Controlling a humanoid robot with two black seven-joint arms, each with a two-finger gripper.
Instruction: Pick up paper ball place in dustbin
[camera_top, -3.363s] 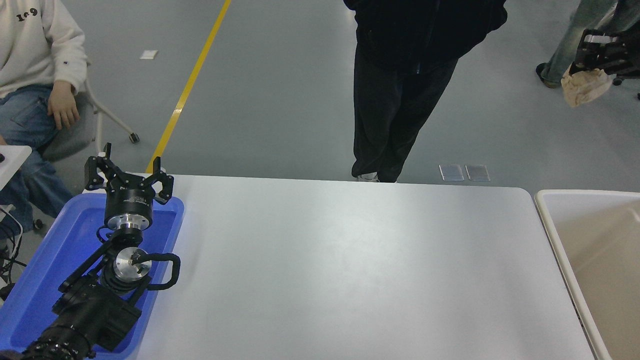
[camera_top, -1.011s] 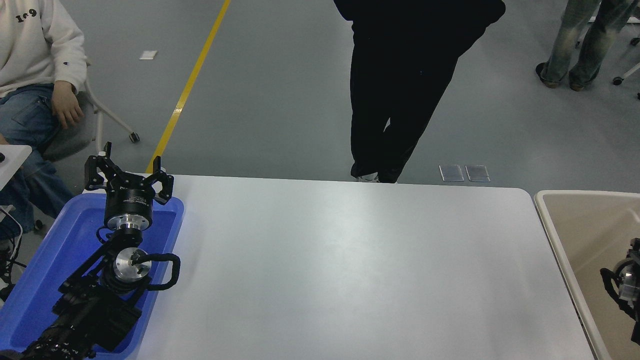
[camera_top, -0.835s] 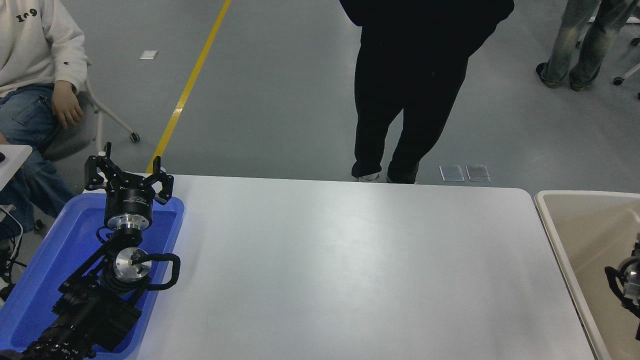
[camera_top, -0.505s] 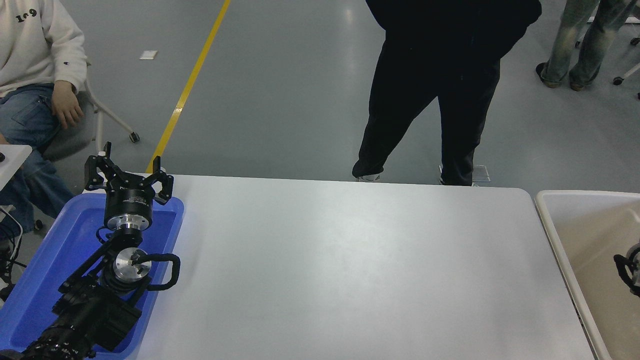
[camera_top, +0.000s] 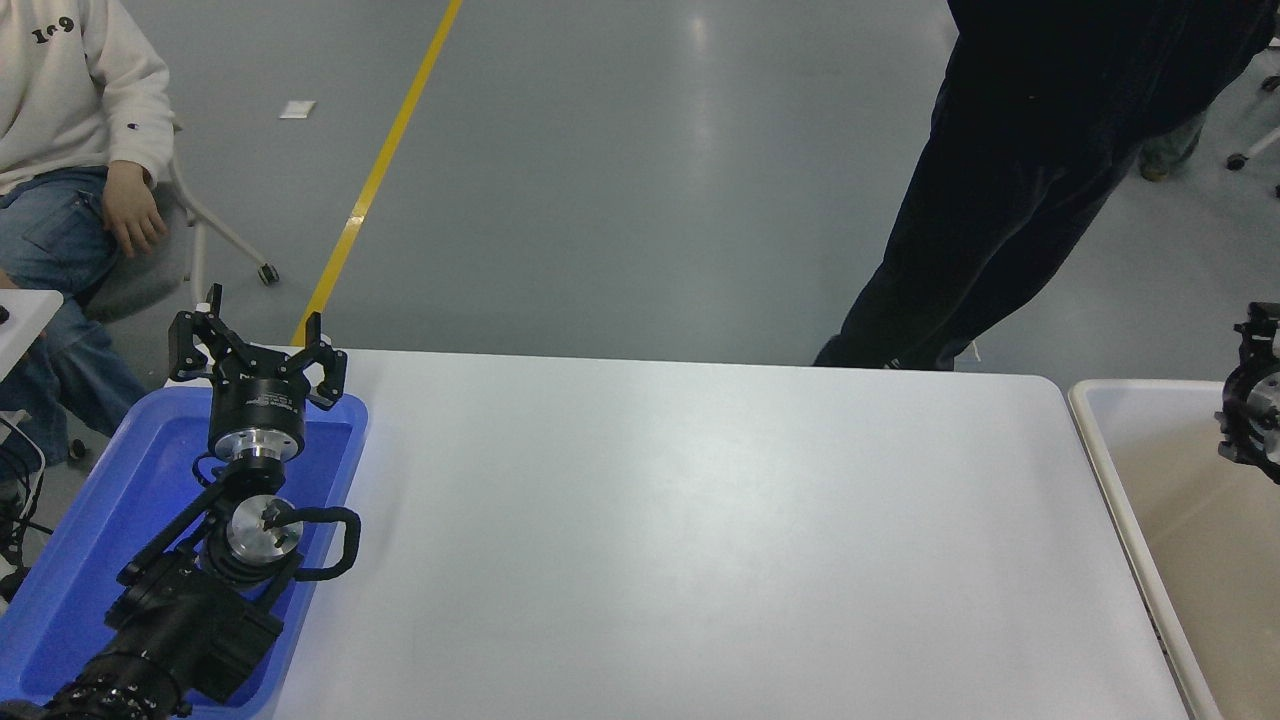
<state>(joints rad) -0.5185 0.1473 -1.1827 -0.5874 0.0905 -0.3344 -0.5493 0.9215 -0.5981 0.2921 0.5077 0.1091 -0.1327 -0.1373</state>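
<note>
The paper ball is out of view. The beige dustbin stands off the table's right end, and the part of its inside that shows holds nothing. My right gripper is at the right edge, over the bin's far end and partly cut off by the frame. My left gripper is open and empty, parked at the lower left over the blue tray.
A person in black trousers stands just beyond the table's far right corner. A seated person in a white top is at the far left. The white table lies between tray and bin.
My right gripper, which held the paper ball high up 3.4 s ago, has now come down low at the bin. The person in black walked to the right.
</note>
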